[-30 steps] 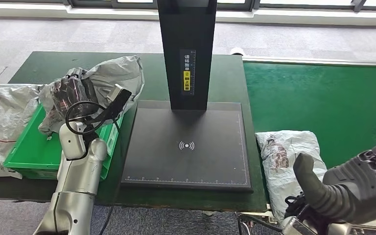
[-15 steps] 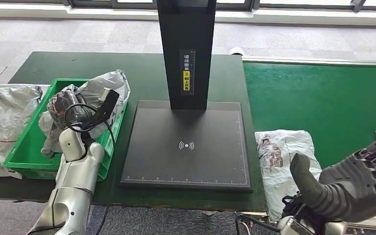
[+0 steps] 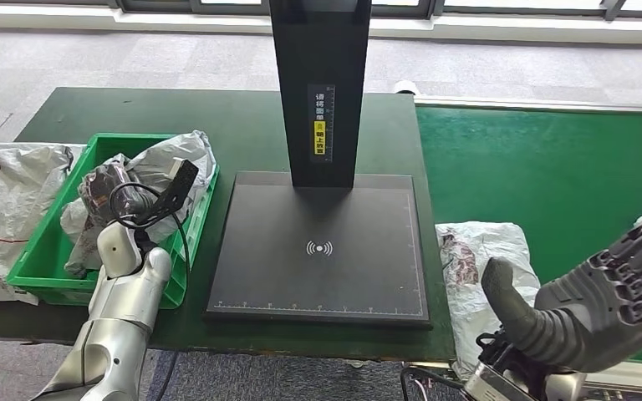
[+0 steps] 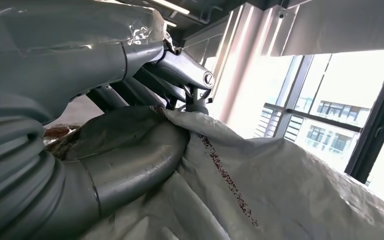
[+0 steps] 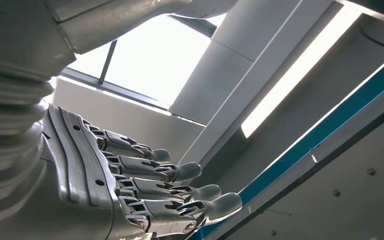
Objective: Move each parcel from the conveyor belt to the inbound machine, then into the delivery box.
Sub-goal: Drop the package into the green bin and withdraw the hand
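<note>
We see the left hand (image 4: 130, 100) wrapped around a crumpled grey plastic parcel (image 3: 163, 163), thumb and fingers closed on its film; in the head view the parcel sits low over the green plastic delivery box (image 3: 54, 263) at the left of the dark green table (image 3: 242, 125), partly inside the box's walls. We cannot tell whether the parcel rests on the box floor or hangs from the grasp. The flat black platform of the inbound machine (image 3: 322, 251), marked with a white wireless symbol and backed by a black upright column (image 3: 319, 83), carries nothing. We judge this parcel to be at the last stage of its cycle, with only the release left. A second parcel, a white plastic mailer with a printed picture (image 3: 476, 259), lies at the near end of the green conveyor belt (image 3: 552, 167), just beside the machine. The right hand (image 3: 593, 309) hovers near it with fingers spread apart and holds nothing; it does not touch the mailer. That mailer has both transfers ahead of it. More grey bags (image 3: 0, 192) lie on the left end of the table.
</note>
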Robot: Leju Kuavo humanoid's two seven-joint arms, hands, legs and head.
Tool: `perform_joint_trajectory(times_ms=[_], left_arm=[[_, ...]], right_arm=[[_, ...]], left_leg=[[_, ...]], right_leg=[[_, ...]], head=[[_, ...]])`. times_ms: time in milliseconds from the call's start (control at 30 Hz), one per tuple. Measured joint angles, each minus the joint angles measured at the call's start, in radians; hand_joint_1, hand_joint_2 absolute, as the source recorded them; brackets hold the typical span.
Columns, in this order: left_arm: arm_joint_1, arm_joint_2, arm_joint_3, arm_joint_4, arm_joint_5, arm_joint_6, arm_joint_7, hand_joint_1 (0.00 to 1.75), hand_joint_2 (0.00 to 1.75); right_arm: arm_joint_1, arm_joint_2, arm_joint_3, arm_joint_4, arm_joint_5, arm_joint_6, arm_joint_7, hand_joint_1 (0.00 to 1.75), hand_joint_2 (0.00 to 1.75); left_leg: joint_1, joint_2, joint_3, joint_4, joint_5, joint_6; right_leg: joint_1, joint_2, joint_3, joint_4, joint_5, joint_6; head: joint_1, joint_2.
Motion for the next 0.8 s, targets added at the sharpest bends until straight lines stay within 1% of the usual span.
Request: perform_joint_trajectory(times_ms=[33,133,267,400,567,700,733,767,800], left_arm=[[0.001,0.0,0.002,-0.002,0.0,0.0,-0.002,0.0,1.75],[0.01,0.0,0.005,-0.031,0.006,0.001,-0.019,0.0,1.75],[0.034,-0.009,0.029,-0.116,0.031,0.001,-0.089,0.0,1.75],[0.053,-0.032,0.072,-0.206,0.052,0.002,-0.182,0.0,0.0],[0.059,-0.091,0.177,-0.336,0.112,0.003,-0.386,0.0,0.0],[0.06,-0.126,0.232,-0.399,0.138,0.004,-0.446,0.0,0.0],[0.06,-0.133,0.245,-0.411,0.165,0.004,-0.486,0.0,0.0],[0.056,-0.14,0.264,-0.422,0.212,0.004,-0.555,0.0,0.0],[0.049,-0.147,0.293,-0.431,0.278,0.004,-0.647,0.0,0.0]], right_arm=[[0.0,0.0,0.0,0.002,0.001,0.0,0.0,0.0,1.75],[0.0,0.0,0.0,0.008,0.003,0.0,0.0,0.0,1.75],[0.001,0.0,0.001,0.019,0.01,0.0,0.0,0.0,1.75],[0.001,0.0,0.001,0.032,0.013,0.0,0.0,0.0,1.75],[0.0,0.0,-0.001,0.05,0.02,0.0,0.0,0.0,1.75],[0.0,0.0,-0.002,0.059,0.021,0.0,0.0,0.0,1.75],[0.0,0.0,-0.002,0.061,0.024,0.0,0.001,0.0,1.75],[0.0,0.0,-0.004,0.065,0.03,0.0,0.004,0.0,1.75],[-0.001,0.0,-0.007,0.069,0.041,0.0,0.011,0.0,1.75]], left_leg=[[0.0,0.0,0.0,0.0,0.0,0.0],[0.0,0.0,0.0,0.0,0.0,0.0],[0.0,0.0,0.0,0.0,0.0,0.0],[0.0,0.0,0.0,0.0,0.0,0.0],[0.0,0.0,0.0,0.0,0.0,0.0],[0.0,0.0,0.0,0.0,0.0,0.0],[0.0,0.0,0.0,0.0,0.0,0.0],[0.0,0.0,0.0,0.0,0.0,0.0],[0.0,0.0,0.0,0.0,0.0,0.0]], right_leg=[[0.0,0.0,0.0,0.0,0.0,0.0],[0.001,0.0,0.0,0.0,0.0,0.0],[0.001,0.0,0.0,0.0,0.0,0.0],[0.001,0.0,0.0,0.0,0.0,0.0],[0.0,0.0,0.0,0.0,0.0,0.0],[0.0,0.0,0.0,0.0,0.0,0.0],[0.0,0.0,0.0,0.0,0.0,0.0],[0.0,0.0,0.0,0.0,0.0,0.0],[0.001,0.0,0.0,0.0,0.0,0.0]], head=[[0.0,0.0],[0.0,0.0],[0.0,0.0],[0.0,0.0],[0.0,0.0],[0.0,0.0],[0.0,0.0],[0.0,0.0],[0.0,0.0]])
